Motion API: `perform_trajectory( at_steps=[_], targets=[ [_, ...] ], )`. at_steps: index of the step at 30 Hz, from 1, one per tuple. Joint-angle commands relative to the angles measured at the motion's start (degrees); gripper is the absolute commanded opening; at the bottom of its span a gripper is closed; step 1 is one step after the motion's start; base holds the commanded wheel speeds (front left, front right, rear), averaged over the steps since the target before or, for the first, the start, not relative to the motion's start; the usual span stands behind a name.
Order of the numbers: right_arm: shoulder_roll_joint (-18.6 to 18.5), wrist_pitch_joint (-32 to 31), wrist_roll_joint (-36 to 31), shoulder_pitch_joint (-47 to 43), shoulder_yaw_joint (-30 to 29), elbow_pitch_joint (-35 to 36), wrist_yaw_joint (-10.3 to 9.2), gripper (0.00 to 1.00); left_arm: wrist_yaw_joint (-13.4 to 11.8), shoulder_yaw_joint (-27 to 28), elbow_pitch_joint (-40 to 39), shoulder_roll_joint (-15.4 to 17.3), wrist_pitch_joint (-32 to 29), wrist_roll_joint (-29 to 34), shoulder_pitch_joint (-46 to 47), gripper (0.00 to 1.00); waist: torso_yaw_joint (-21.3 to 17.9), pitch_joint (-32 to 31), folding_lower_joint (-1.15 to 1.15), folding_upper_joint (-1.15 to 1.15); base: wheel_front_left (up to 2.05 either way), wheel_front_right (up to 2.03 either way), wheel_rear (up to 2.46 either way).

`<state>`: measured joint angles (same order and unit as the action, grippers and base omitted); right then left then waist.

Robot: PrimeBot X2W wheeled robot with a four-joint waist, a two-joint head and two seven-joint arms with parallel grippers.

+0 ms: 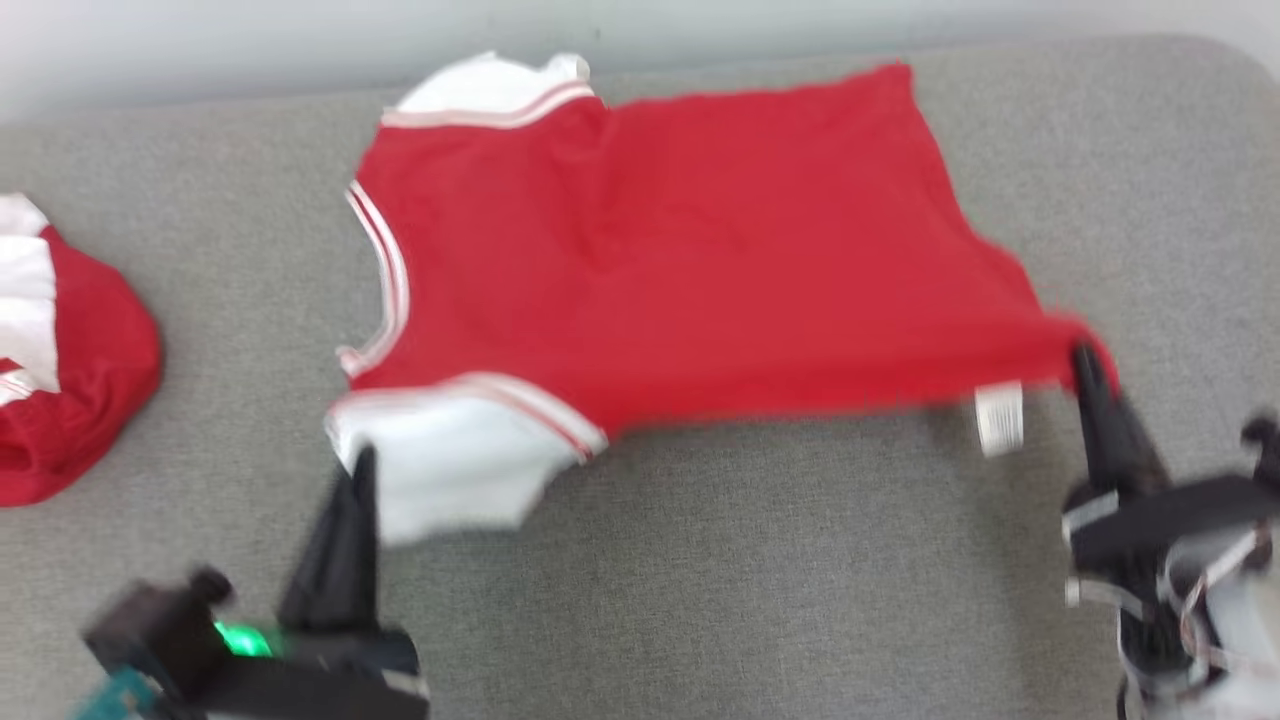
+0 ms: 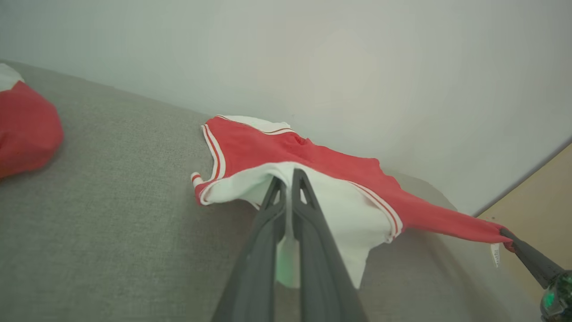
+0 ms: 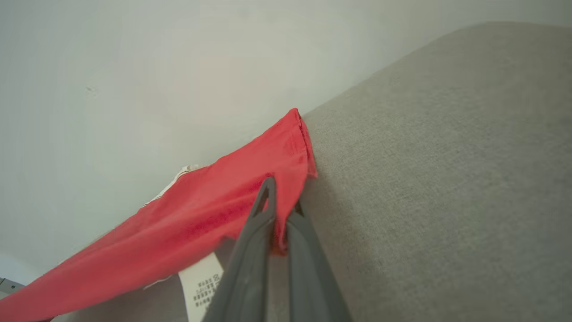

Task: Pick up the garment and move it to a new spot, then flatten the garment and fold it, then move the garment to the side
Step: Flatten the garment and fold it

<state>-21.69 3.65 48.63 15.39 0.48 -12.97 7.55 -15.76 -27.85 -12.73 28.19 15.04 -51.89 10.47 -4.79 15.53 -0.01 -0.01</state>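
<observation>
My left fingers (image 1: 360, 480) are clenched on the near white sleeve (image 1: 450, 470) of the garment (image 1: 680, 250). In the left wrist view the white cloth runs pinched between the two dark tips. My right fingers (image 1: 1088, 372) are clenched too, grasping the near corner of the red hem, with a white label (image 1: 998, 418) hanging just beside them.

The garment is a red top with white sleeves and red-and-white striped trim. It lies spread across the middle of the grey fabric-covered desk (image 1: 800, 580), its neck and sleeves toward my left and its hem toward my right. Its near edge is pulled taut between my two sets of fingers and looks raised off the desk, with a shadow under it. Its far edge rests on the desk close to the pale wall (image 1: 200, 40).

A second red-and-white garment (image 1: 70, 370) sits bunched up at the desk's left edge, well apart from the first. The head view is blurred, so finer detail is hard to make out.
</observation>
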Motion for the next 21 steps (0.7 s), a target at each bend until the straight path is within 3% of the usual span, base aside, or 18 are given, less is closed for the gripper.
perform_trajectory(
  at_steps=[1,11,21],
  targets=[
    [0.53,-0.20,-0.67,-1.22,-0.49,0.22,-0.14,0.00,0.27,0.24,0.44,-0.06,0.19,0.74,-1.18,0.00,0.57,-1.30,0.01,0.01,0.00,0.00,0.00],
    [6.26,-7.15,-7.99,-14.85,-8.76,4.73,-0.14,0.00,4.11,0.80,7.37,-5.78,0.20,2.20,-12.55,0.00,1.85,-6.62,0.01,0.01,0.00,0.00,0.00],
    [11.27,-13.25,-12.39,-23.21,-14.70,9.39,-0.14,0.00,6.54,-0.40,11.38,-8.37,0.19,3.09,-17.15,0.00,3.51,-8.55,0.01,0.01,0.00,0.00,0.00]
  ],
)
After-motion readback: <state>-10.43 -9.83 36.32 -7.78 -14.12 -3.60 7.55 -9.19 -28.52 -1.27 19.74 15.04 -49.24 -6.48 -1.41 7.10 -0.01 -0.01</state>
